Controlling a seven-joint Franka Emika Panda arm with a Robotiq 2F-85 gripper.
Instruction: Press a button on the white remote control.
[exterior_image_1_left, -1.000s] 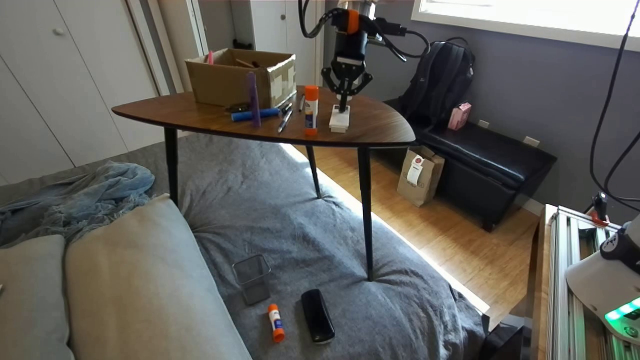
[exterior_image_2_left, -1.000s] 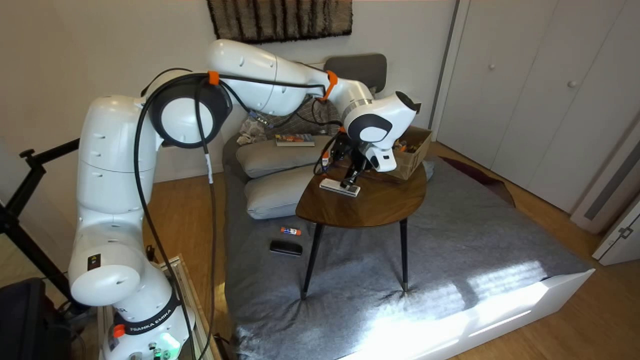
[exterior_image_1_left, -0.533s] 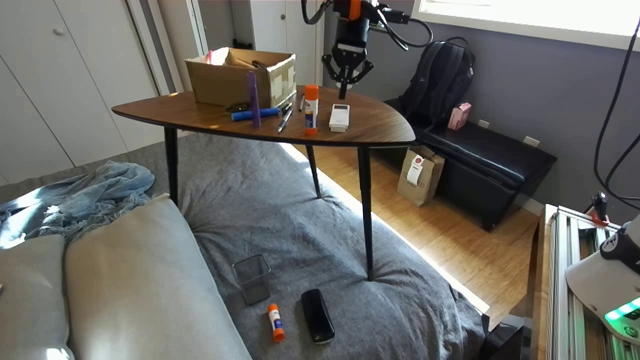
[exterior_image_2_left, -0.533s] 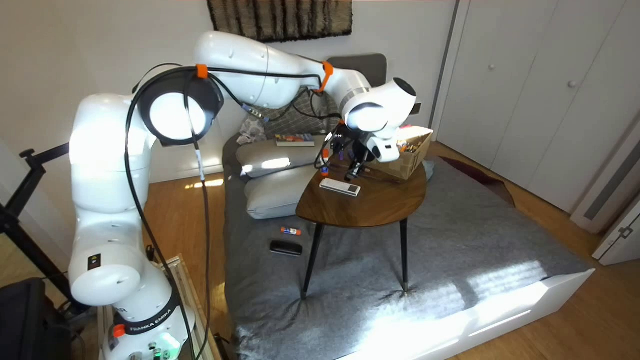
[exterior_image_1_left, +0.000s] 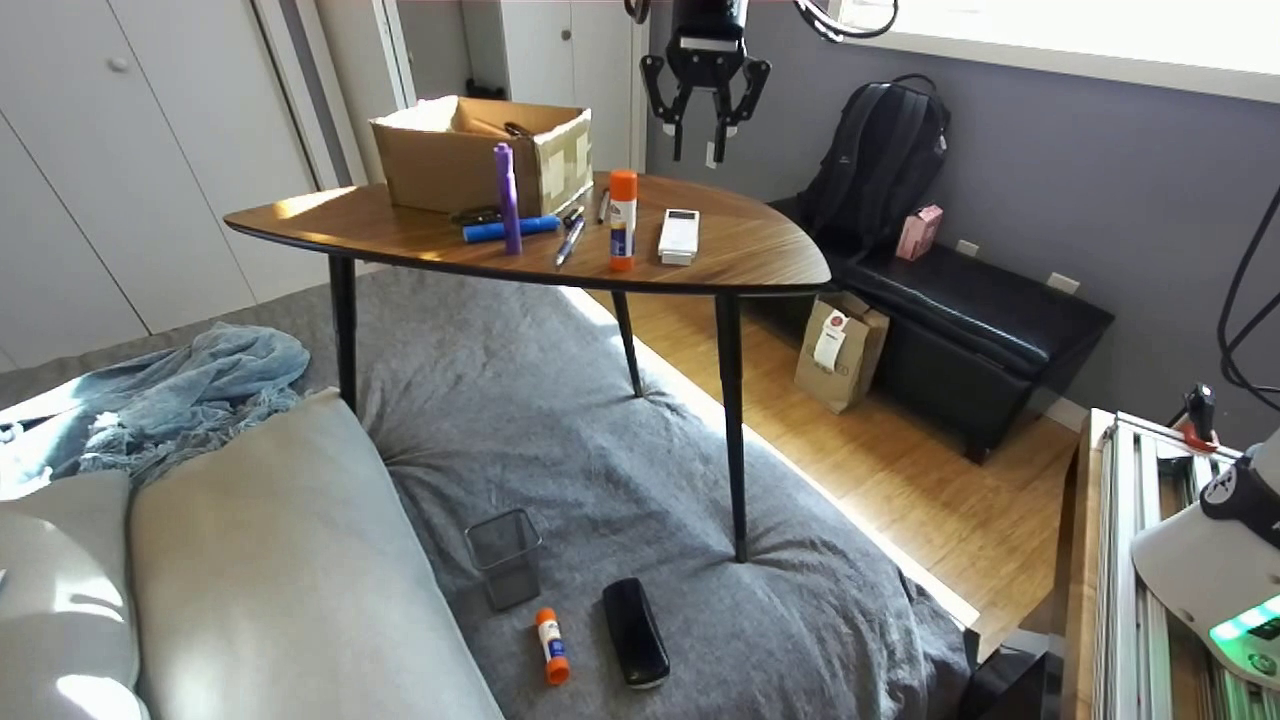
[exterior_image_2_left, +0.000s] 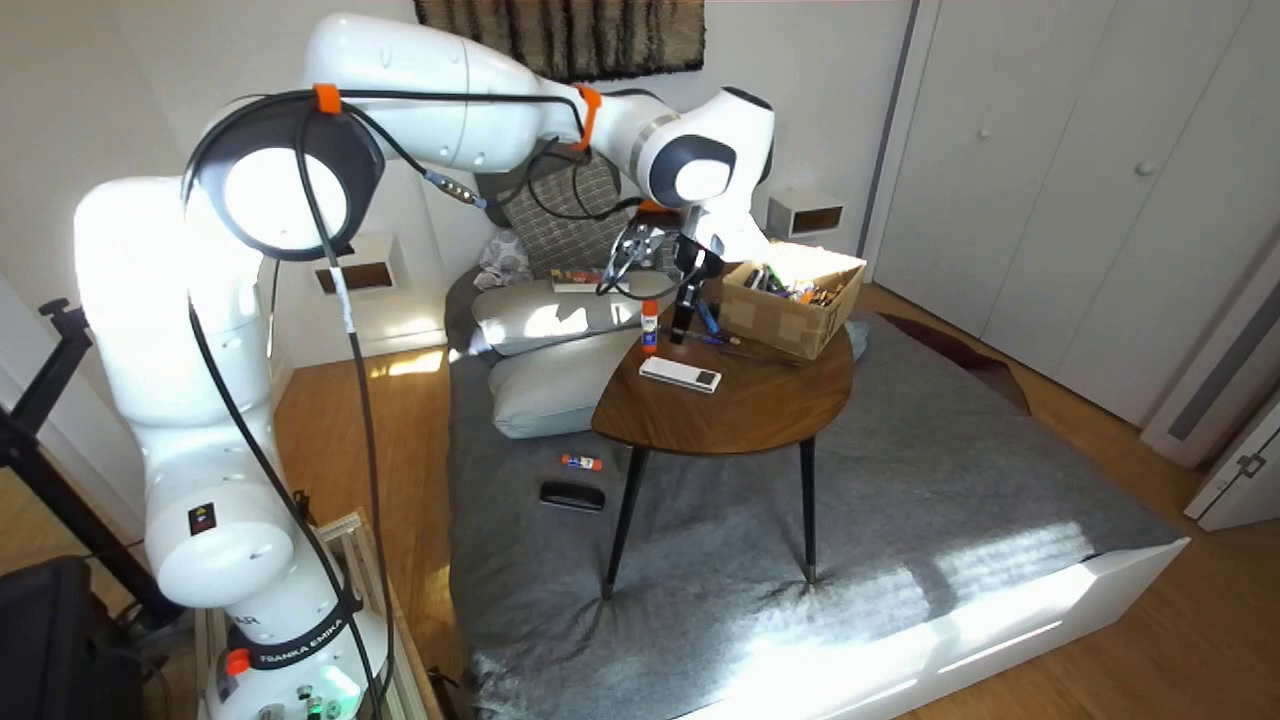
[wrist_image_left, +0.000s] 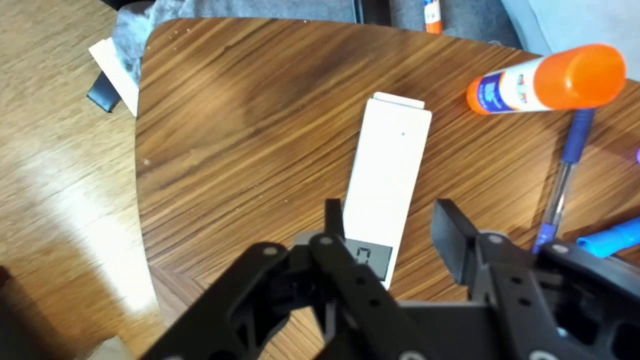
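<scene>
Below the spread, empty black two-finger gripper (exterior_image_1_left: 698, 157), the flat white oblong remote (wrist_image_left: 386, 177) is not touched; whether pressing remains cannot be told.

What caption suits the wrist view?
Open tool above a wooden table with a white remote, upright glue stick and pen.

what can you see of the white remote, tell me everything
The white remote control is a slim, flat oblong that looks like plastic. At one end is a grey display with dark segments; at the other, a lip juts out near a tiny dot. No buttons can be made out. It lies display-up on the wooden table, apart from the glue stick; the open gripper hangs clear of it.
</scene>
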